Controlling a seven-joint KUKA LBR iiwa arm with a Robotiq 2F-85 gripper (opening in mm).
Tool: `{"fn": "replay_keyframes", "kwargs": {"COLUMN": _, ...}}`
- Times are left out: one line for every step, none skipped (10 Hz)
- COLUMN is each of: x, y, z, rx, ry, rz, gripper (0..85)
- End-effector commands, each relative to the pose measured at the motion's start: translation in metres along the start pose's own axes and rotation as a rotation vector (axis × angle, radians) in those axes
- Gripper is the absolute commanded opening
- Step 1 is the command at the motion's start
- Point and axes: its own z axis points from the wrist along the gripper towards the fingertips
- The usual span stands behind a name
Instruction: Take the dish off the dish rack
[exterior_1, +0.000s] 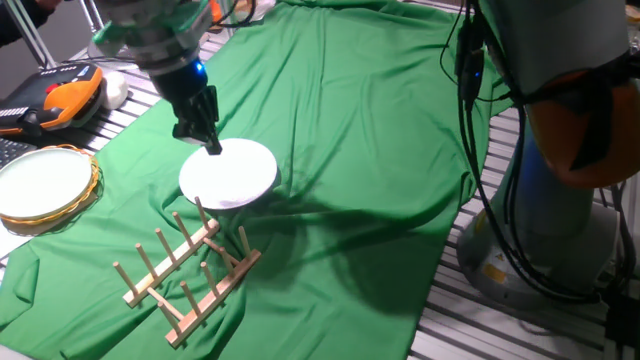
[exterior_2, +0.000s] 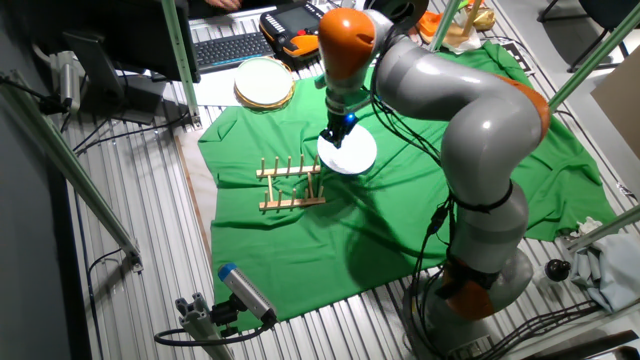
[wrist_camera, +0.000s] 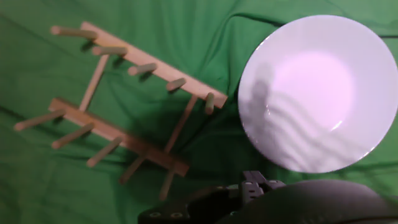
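The dish (exterior_1: 230, 175) is a plain white round plate. It is off the rack, lying about flat on the green cloth just beyond the rack's end. It also shows in the other fixed view (exterior_2: 350, 155) and fills the upper right of the hand view (wrist_camera: 317, 93). The dish rack (exterior_1: 185, 275) is light wood with upright pegs and holds nothing; it also shows in the other fixed view (exterior_2: 290, 185) and the hand view (wrist_camera: 124, 102). My gripper (exterior_1: 212, 145) points down at the dish's far left rim. The fingers are shut above it and do not grip the rim.
A white plate with a golden woven rim (exterior_1: 45, 185) lies at the cloth's left edge. An orange and black pendant (exterior_1: 65, 100) and a keyboard (exterior_2: 230, 48) lie behind it. The arm's base (exterior_2: 475, 285) stands at the table's right.
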Motion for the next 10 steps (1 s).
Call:
{"fn": "replay_keyframes", "kwargs": {"x": 0.003, "y": 0.004, "z": -0.005, "rx": -0.003, "ry": 0.017, "rz": 0.009, "gripper": 0.0}}
{"fn": "replay_keyframes", "kwargs": {"x": 0.005, "y": 0.009, "z": -0.011, "rx": -0.001, "ry": 0.029, "rz": 0.012, "gripper": 0.0}}
{"fn": "replay_keyframes", "kwargs": {"x": 0.003, "y": 0.012, "z": -0.014, "rx": -0.004, "ry": 0.036, "rz": 0.007, "gripper": 0.0}}
{"fn": "replay_keyframes", "kwargs": {"x": -0.001, "y": 0.017, "z": -0.017, "rx": -0.004, "ry": 0.041, "rz": 0.005, "gripper": 0.0}}
{"fn": "replay_keyframes", "kwargs": {"x": -0.007, "y": 0.023, "z": -0.02, "rx": 0.017, "ry": 0.053, "rz": -0.019, "gripper": 0.0}}
{"fn": "replay_keyframes", "kwargs": {"x": -0.01, "y": 0.028, "z": -0.021, "rx": 0.036, "ry": 0.068, "rz": -0.049, "gripper": 0.0}}
{"fn": "replay_keyframes", "kwargs": {"x": -0.012, "y": 0.03, "z": -0.022, "rx": 0.043, "ry": 0.073, "rz": -0.076, "gripper": 0.0}}
{"fn": "replay_keyframes", "kwargs": {"x": -0.013, "y": 0.03, "z": -0.023, "rx": 0.036, "ry": 0.091, "rz": -0.097, "gripper": 0.0}}
{"fn": "replay_keyframes", "kwargs": {"x": -0.013, "y": 0.031, "z": -0.023, "rx": 0.034, "ry": 0.101, "rz": -0.122, "gripper": 0.0}}
{"fn": "replay_keyframes", "kwargs": {"x": -0.014, "y": 0.033, "z": -0.022, "rx": 0.033, "ry": 0.096, "rz": -0.126, "gripper": 0.0}}
